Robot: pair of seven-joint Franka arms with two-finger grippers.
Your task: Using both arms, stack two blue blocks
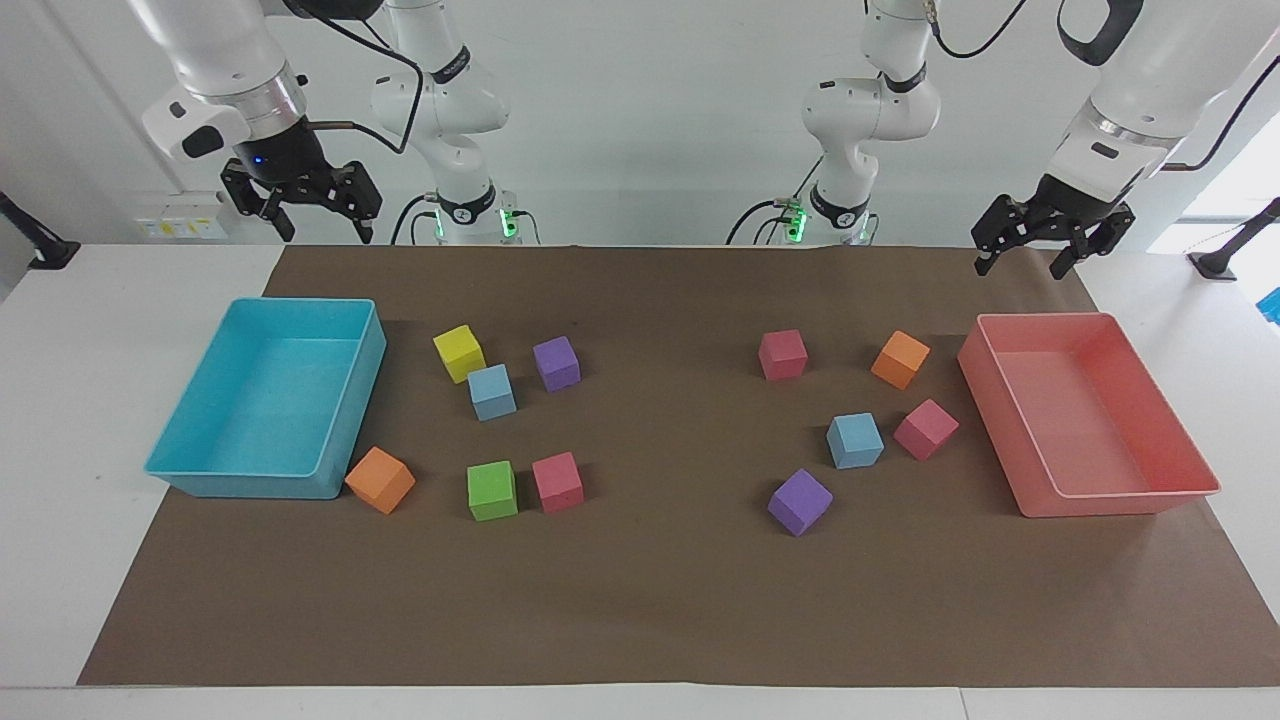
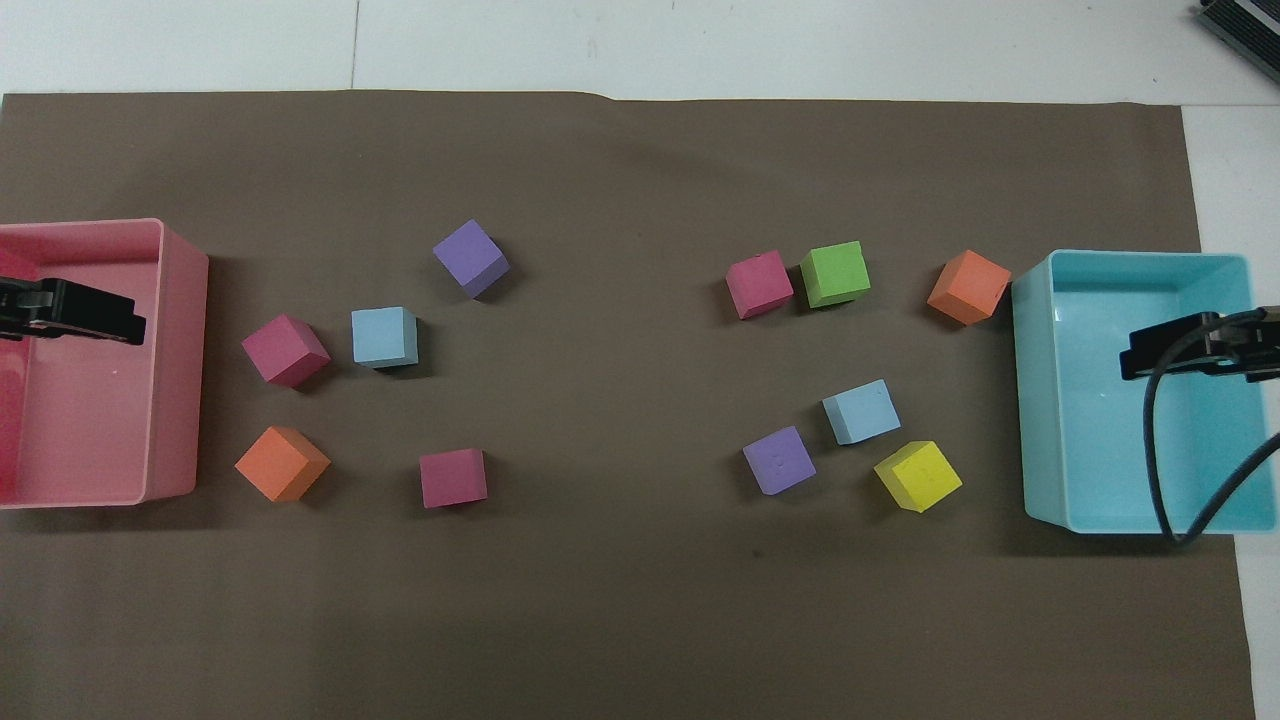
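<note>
One blue block (image 1: 492, 391) (image 2: 861, 411) sits toward the right arm's end, between a yellow cube (image 1: 459, 353) and a purple cube (image 1: 556, 362). The other blue block (image 1: 855, 440) (image 2: 384, 336) sits toward the left arm's end, beside a pink cube (image 1: 926, 429). My right gripper (image 1: 325, 235) (image 2: 1150, 355) hangs open and empty, high over the cyan tray (image 1: 250, 485). My left gripper (image 1: 1020, 270) (image 2: 100, 312) hangs open and empty, high over the pink tray (image 1: 1120, 500). Both grippers are well away from the blocks.
Other cubes lie on the brown mat: orange (image 1: 380, 480), green (image 1: 492, 490) and pink (image 1: 557, 482) toward the right arm's end; pink (image 1: 782, 354), orange (image 1: 900, 359) and purple (image 1: 800, 502) toward the left arm's end. A tray stands at each end of the mat.
</note>
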